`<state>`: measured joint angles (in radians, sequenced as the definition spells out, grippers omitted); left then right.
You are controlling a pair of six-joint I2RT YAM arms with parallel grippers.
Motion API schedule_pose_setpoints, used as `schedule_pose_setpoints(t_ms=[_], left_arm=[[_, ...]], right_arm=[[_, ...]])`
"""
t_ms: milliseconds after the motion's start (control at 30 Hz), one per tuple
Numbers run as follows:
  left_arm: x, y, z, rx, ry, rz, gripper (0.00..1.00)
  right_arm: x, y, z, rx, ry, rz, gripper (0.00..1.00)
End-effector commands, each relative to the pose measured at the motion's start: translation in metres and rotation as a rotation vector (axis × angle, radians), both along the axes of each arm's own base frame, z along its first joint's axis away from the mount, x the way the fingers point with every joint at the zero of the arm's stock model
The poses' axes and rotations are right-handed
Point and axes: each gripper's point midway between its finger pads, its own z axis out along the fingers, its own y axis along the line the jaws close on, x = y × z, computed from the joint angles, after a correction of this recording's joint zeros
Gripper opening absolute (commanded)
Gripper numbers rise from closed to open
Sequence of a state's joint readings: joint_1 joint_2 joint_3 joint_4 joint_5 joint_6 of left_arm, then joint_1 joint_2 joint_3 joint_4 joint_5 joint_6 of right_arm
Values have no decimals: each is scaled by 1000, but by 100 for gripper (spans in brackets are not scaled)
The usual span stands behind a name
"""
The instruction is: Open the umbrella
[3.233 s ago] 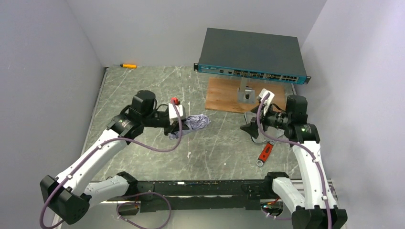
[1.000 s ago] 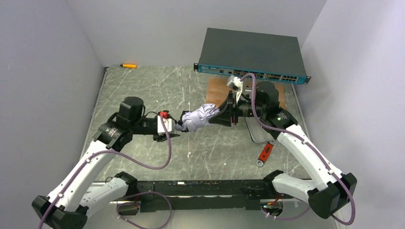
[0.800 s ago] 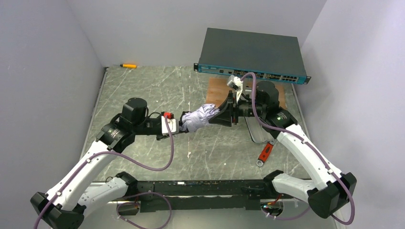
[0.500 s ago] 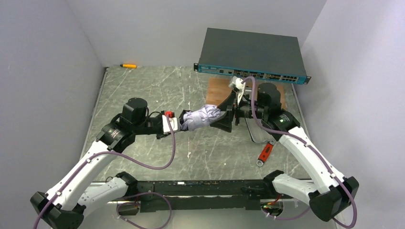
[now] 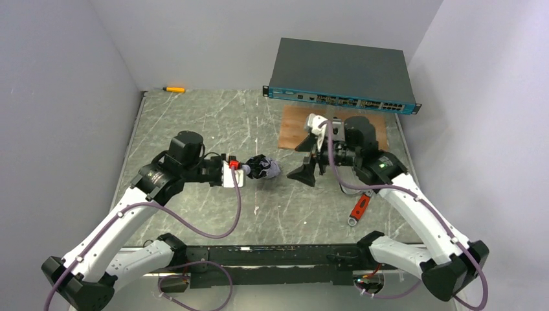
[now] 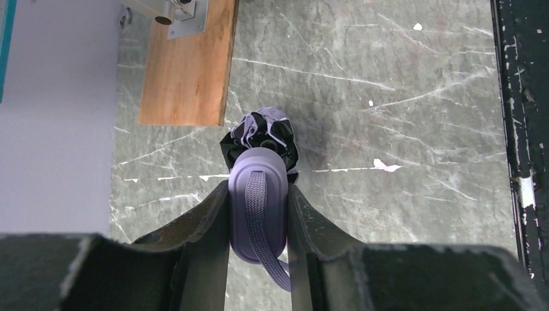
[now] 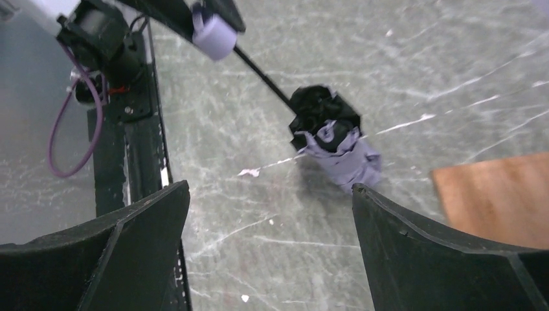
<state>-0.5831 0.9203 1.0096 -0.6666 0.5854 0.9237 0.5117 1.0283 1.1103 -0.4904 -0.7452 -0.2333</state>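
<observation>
Scuffed grey-green marbled surface (image 5: 194,123), pale grey walls (image 5: 65,97).
Compact silvery-and-black umbrella (image 5: 262,167) clamped at its pale handle (image 6: 257,201) by left gripper (image 6: 257,194); right gripper (image 7: 270,188) spread wide, well apart.

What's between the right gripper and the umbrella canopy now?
Only bare marble table; the right wrist view shows the open right gripper apart from the umbrella canopy.

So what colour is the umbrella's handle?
The handle is pale lilac-grey, with a matching woven strap; it shows best in the left wrist view.

Plain pale grey walls (image 5: 213,39), green-grey marbled table (image 5: 194,116), soft even light
</observation>
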Motion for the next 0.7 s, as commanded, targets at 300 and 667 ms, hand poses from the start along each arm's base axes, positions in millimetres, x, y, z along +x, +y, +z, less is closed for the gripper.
schedule_pose_setpoints(t_ms=[300, 667], left_arm=[[-1, -14, 82, -167, -70, -12, 0], [-15, -16, 116, -223, -70, -50, 0]], right_arm=[[25, 31, -68, 2, -222, 66, 100], [51, 80, -91, 26, -443, 1, 100]])
